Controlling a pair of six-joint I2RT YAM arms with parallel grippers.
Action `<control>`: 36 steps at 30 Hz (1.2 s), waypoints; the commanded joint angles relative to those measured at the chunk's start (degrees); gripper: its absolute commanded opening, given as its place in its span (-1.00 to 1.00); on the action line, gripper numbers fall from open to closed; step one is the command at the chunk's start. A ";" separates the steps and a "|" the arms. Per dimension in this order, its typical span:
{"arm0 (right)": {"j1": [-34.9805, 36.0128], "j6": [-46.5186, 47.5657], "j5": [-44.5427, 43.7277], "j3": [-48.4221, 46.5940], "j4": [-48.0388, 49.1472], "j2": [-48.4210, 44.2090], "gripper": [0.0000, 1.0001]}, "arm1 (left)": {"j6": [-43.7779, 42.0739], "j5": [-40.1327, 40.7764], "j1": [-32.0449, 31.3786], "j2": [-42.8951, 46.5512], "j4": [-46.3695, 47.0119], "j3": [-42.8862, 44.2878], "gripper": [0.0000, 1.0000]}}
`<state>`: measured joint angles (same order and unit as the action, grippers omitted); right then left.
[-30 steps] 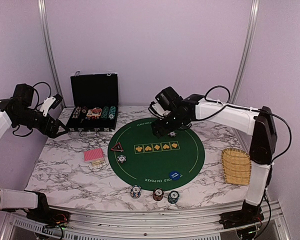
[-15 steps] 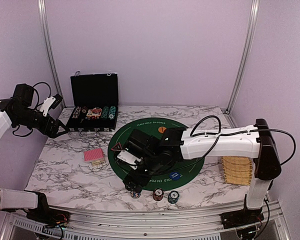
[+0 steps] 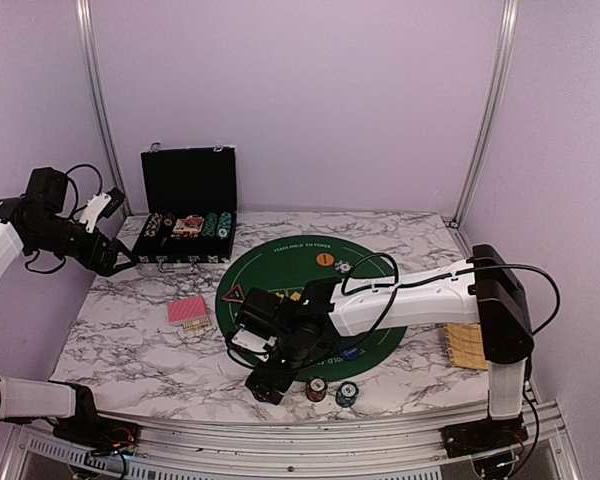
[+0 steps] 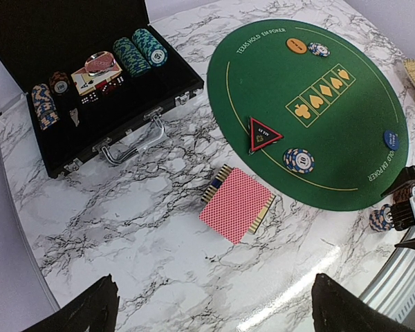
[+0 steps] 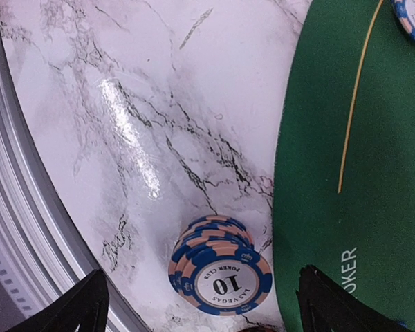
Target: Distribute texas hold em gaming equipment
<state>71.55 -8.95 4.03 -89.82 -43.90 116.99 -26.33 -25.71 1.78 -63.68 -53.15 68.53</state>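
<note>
A stack of blue-and-peach "10" chips [image 5: 221, 273] stands on the marble just off the green mat [image 5: 360, 173]. My right gripper [image 5: 207, 308] hangs open over it, one finger on each side, touching nothing. In the top view this gripper [image 3: 263, 385] is at the front edge and covers the stack. Red-backed cards [image 4: 236, 203] lie left of the mat. On the mat are the black triangle [image 4: 264, 133], a chip stack [image 4: 299, 160], the orange button [image 4: 297, 45] with a chip [image 4: 319, 49] beside it, and the blue button [image 4: 391, 140]. My left gripper [image 4: 218, 318] is open and empty, high at the left [image 3: 118, 262].
The open black case [image 3: 188, 215] with more chips stands at the back left. A red-brown chip stack [image 3: 316, 388] and a teal one [image 3: 346, 393] sit at the front edge beside my right gripper. The woven yellow tray [image 3: 468, 345] lies at the right, partly behind the right arm.
My right arm has swung from the far side of the mat to the front edge over the blue stack, and its jaws have widened. A chip stays beside the orange button. The left arm is still.
</note>
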 commanded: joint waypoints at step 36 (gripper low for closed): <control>-1.41 1.88 1.66 -2.29 0.70 2.72 -0.05 | -0.70 -0.69 -0.19 0.39 -1.96 1.73 0.98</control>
<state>70.17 -7.40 5.15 -89.86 -42.52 119.42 -26.39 -26.09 1.78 -63.68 -53.19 68.55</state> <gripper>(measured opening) 0.483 0.989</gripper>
